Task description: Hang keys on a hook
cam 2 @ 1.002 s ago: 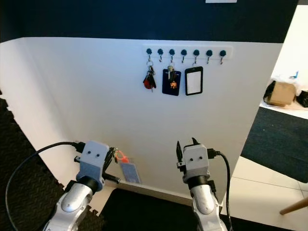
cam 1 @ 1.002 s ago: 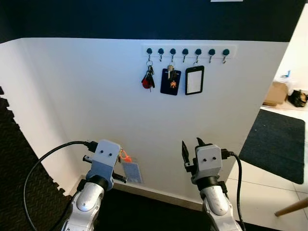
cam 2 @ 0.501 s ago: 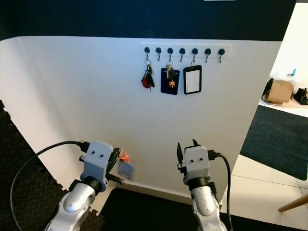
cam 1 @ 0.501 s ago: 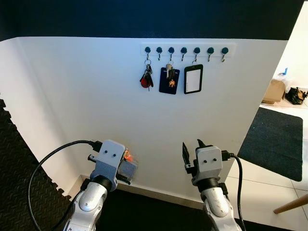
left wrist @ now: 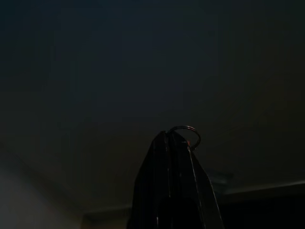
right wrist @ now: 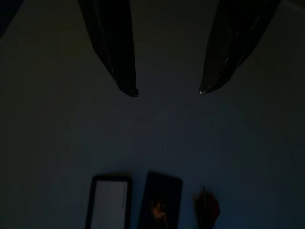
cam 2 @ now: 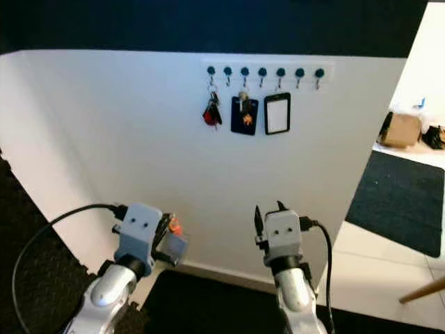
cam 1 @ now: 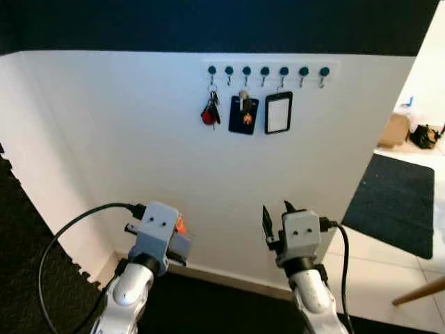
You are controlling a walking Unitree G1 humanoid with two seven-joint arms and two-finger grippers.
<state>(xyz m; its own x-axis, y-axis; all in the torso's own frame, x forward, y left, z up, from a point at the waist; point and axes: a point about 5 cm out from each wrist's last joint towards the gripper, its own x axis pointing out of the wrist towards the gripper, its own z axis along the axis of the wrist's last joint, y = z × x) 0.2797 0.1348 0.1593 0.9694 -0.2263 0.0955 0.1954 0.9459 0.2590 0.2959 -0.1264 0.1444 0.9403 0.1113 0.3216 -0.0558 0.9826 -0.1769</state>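
Our left tool (cam 1: 179, 240) is clenched on a key ring (left wrist: 187, 135) that carries a small orange tag (cam 1: 180, 225) and a clear card holder (cam 1: 182, 244); we hold it low in front of the white wall (cam 1: 118, 139), well below the hook rail (cam 1: 268, 70). In the left wrist view, which is very dark, the two black fingers (left wrist: 174, 186) press together with the metal ring at their tips. Our right tool (right wrist: 167, 90) stands released, its fingers spread apart and pointing up at the wall. On the rail hang a bunch of keys with a red fob (cam 1: 210, 111), a dark blue card holder (cam 1: 244, 115) and a black-framed white badge (cam 1: 278, 113); the hooks farther right are bare.
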